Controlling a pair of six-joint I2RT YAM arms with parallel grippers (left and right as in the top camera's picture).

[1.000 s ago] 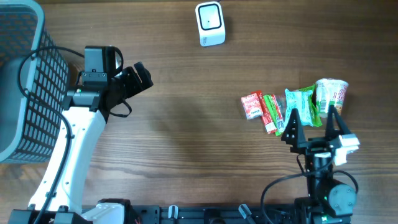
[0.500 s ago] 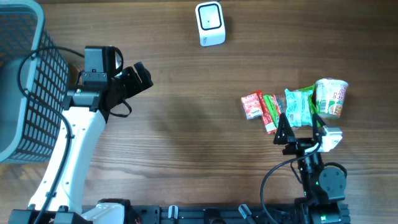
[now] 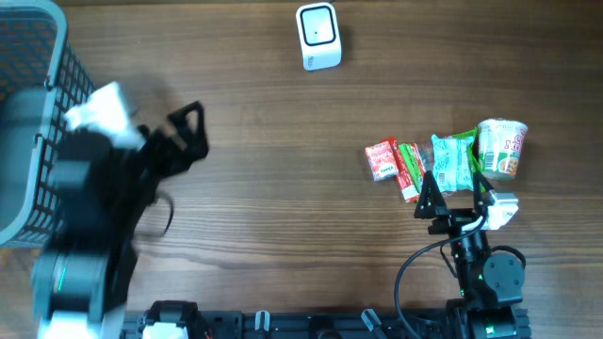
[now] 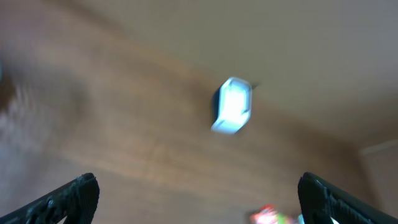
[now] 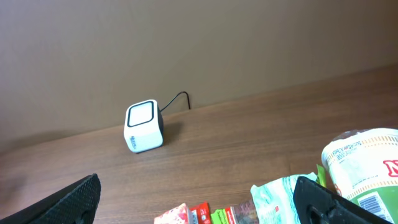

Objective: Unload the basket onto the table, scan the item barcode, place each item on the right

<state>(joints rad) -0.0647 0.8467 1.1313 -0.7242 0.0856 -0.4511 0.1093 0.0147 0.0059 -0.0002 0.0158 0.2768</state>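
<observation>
The white barcode scanner [image 3: 318, 36] stands at the far middle of the table; it shows blurred in the left wrist view [image 4: 232, 106] and sharp in the right wrist view [image 5: 143, 127]. The items lie in a row at the right: a red packet [image 3: 382, 159], a red-and-green stick pack [image 3: 410, 169], a teal pouch [image 3: 454, 162] and a cup of noodles [image 3: 500, 148]. My right gripper [image 3: 455, 196] hangs open just in front of the teal pouch [image 5: 280, 196], holding nothing. My left gripper [image 3: 188, 132] is motion-blurred at the left, open and empty.
A grey wire basket [image 3: 28, 113] fills the far left edge, close beside the left arm. The scanner's cable [image 5: 177, 99] runs off behind it. Bare wood lies between the two arms.
The left arm has swung sharply and now blurs, its gripper shifted left and nearer. The right gripper slid left from the cup to the teal pouch a second ago, then held still.
</observation>
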